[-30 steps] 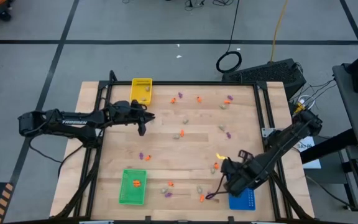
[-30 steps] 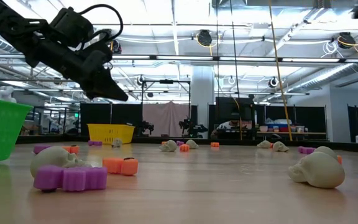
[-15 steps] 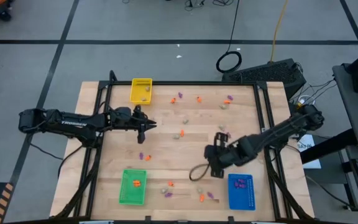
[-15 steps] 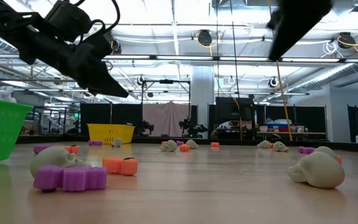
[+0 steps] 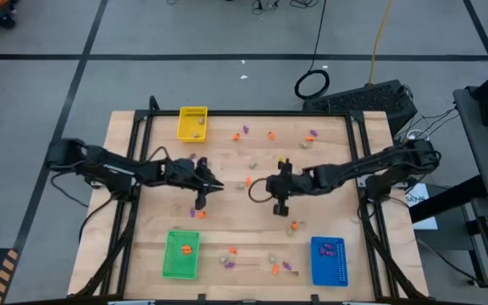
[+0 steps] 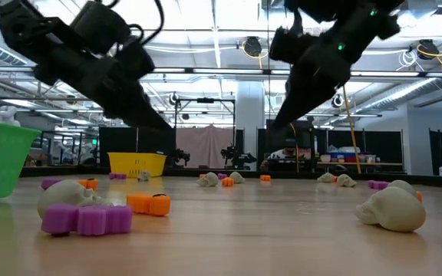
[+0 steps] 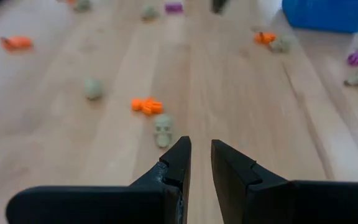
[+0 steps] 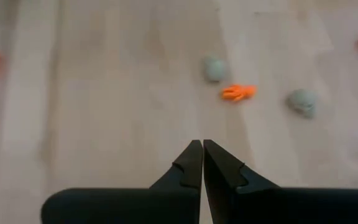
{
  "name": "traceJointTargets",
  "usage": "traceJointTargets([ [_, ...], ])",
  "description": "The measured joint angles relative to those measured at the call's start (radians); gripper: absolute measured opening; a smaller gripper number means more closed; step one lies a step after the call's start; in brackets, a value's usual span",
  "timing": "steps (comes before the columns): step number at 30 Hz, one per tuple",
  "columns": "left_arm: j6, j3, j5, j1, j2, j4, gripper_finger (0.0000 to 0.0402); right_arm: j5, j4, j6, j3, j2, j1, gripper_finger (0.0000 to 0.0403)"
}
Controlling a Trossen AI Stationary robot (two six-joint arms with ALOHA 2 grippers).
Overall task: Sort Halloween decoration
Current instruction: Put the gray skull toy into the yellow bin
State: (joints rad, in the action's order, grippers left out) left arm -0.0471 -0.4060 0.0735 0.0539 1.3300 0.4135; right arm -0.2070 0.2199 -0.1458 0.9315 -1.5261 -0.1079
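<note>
From above, the right gripper is now hanging over the table's middle, having left the blue tray, while the left gripper is sitting nearer centre than before. Wrist views: the right fingers are pressing together empty; the left fingers are standing slightly apart, empty. Trinkets are lying scattered across the table.

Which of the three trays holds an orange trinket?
The green tray, near the table's front on the left arm's side, has an orange trinket inside. The yellow tray holds beige-grey pieces, and the blue tray holds purple ones.
</note>
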Motion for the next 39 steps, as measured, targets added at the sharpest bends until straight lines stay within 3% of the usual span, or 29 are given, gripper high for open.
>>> traceJointTargets([
  [7, -0.024, -0.098, -0.127, -0.030, 0.177, 0.000, 0.0069, -0.001, -0.129, 0.117, -0.019, 0.000, 0.069, 0.0000],
  [14, -0.026, -0.184, -0.164, -0.030, 0.308, 0.030, 0.0126, 0.002, -0.193, 0.187, -0.019, 0.000, 0.090, 0.0000],
  [23, 0.001, -0.260, -0.165, 0.004, 0.413, 0.022, 0.0190, 0.002, -0.190, 0.188, -0.019, 0.000, 0.089, 0.0000],
  [33, 0.002, -0.264, -0.048, 0.052, 0.490, 0.084, 0.0191, 0.003, -0.194, 0.192, -0.019, 0.000, 0.089, 0.0000],
  [39, 0.005, -0.266, -0.036, 0.052, 0.553, 0.166, 0.0191, 0.002, -0.195, 0.192, -0.019, 0.000, 0.089, 0.0000],
])
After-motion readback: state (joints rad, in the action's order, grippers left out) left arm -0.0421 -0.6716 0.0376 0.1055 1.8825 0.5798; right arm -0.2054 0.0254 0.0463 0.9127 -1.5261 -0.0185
